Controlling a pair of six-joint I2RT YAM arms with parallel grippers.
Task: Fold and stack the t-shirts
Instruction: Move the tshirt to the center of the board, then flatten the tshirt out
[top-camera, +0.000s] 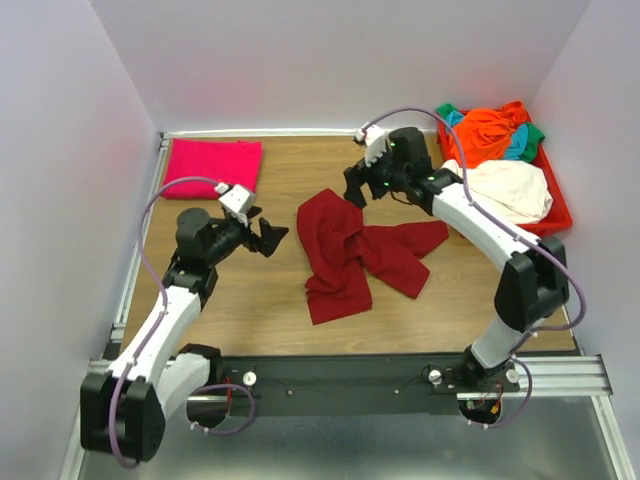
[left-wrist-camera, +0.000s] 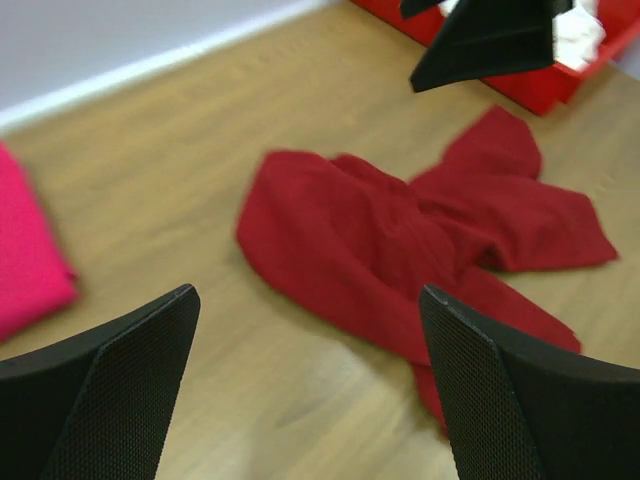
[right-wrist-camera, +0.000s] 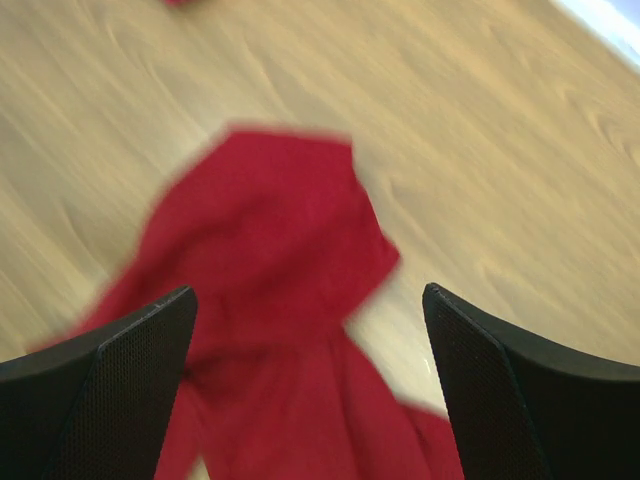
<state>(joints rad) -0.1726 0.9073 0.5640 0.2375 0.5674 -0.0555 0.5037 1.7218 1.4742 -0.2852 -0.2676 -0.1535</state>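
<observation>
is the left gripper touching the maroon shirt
Apart. The top view shows a strip of bare wood between the left gripper and the near edge of the maroon shirt. The left wrist view agrees: the gripper is open, short of the cloth.

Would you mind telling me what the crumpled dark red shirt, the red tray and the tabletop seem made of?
The dark red shirt looks like soft matte cloth, given its limp folds. The red tray is probably rigid plastic, with a smooth straight rim. The tabletop is wood or wood-look laminate, showing grain lines.
</observation>
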